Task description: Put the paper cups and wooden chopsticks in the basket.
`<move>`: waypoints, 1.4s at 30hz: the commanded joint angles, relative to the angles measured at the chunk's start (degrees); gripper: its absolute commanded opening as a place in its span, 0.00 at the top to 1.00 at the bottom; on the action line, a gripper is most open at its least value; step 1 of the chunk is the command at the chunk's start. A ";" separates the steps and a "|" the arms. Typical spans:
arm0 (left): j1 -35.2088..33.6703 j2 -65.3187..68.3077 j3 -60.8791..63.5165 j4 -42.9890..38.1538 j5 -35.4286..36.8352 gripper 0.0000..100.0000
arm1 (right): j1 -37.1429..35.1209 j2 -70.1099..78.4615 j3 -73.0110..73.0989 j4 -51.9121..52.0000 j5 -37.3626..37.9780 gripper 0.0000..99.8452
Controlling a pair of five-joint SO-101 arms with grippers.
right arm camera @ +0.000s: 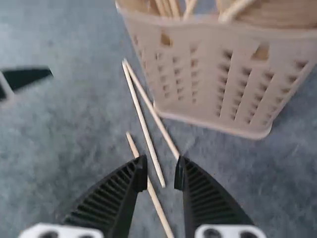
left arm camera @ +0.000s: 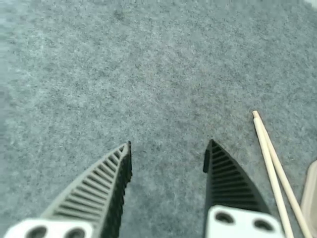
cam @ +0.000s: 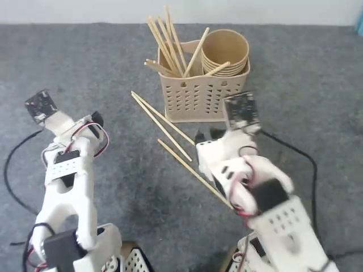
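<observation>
- Right fingers (right arm camera: 119, 193) stand slightly parted and grip nothing, well above a loose chopstick (right arm camera: 133, 148) that runs under one tip.
- Just ahead, a pair (right arm camera: 141, 116) of chopsticks lies side by side on the bench, its far ends near the foot of the basket (right arm camera: 218, 94).
- Left fingers (left arm camera: 106, 183) are spread wide above the bare grey bench (left arm camera: 148, 64), well apart from the basket.
- In the basket, stacked cups (cam: 225, 52) fill one side and a bundle (cam: 167, 42) of leaning chopsticks fills the other.
</observation>
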 commanded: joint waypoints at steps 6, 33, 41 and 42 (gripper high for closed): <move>-0.35 -0.26 -2.33 -1.58 0.26 0.77 | -2.15 24.04 7.65 -25.71 6.15 0.90; -0.09 -0.26 -2.59 -1.76 0.26 0.77 | -1.10 44.79 -7.12 -28.62 16.88 0.90; -0.09 -0.26 -2.59 -1.76 0.26 0.77 | -0.48 42.51 -7.12 -30.02 25.93 0.90; -0.09 -0.26 -2.59 -1.76 0.26 0.77 | -0.48 44.26 -7.12 -31.69 26.55 0.90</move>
